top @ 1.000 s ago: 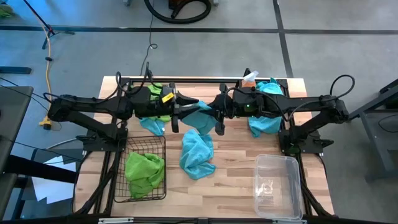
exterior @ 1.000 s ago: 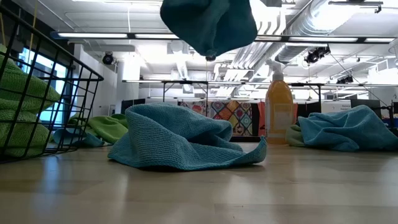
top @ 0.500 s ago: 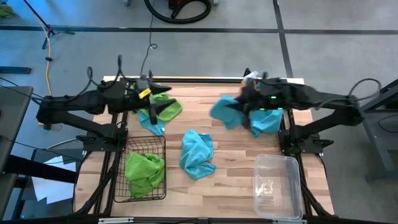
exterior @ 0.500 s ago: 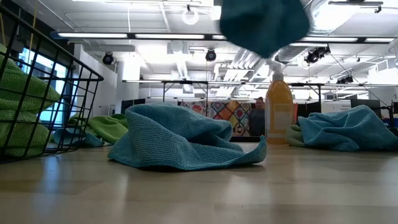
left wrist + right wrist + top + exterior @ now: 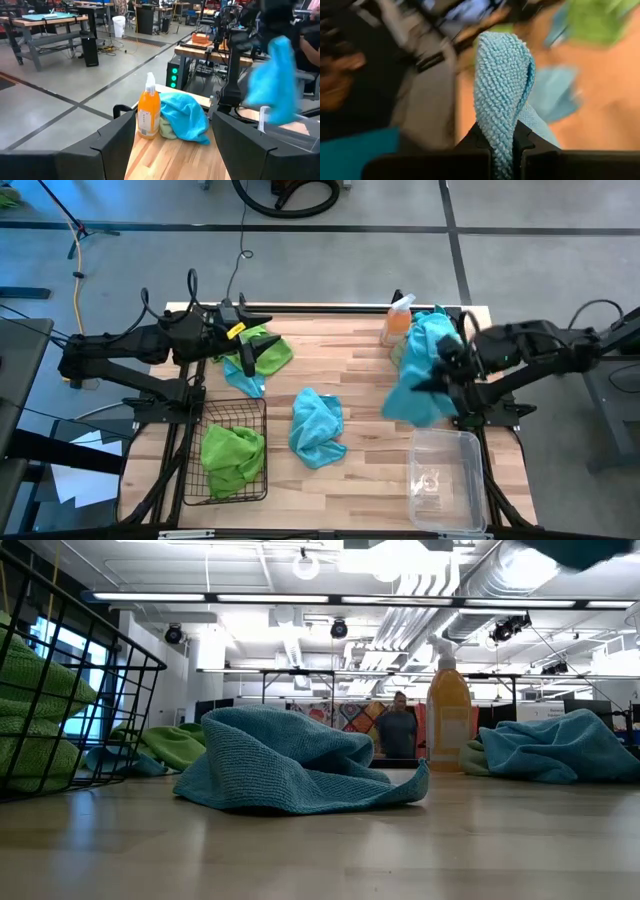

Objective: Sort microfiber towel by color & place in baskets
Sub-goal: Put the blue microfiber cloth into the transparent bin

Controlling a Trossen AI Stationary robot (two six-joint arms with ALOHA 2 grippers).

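Right wrist view: right claw (image 5: 513, 150) pinching turquoise towel (image 5: 502, 95).

High cam looks down at an angle on the whole counter (image 5: 370, 470). Low cam sits at counter level, close to a turquoise towel (image 5: 290, 770), facing the room. Left wrist cam looks across the counter; shares the orange bottle (image 5: 149, 107) with both. Right wrist cam: tight close-up on its fingers (image 5: 522, 145).

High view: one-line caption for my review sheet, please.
Right tool carries a turquoise towel toward the clear basket; left tool open above the green towel.
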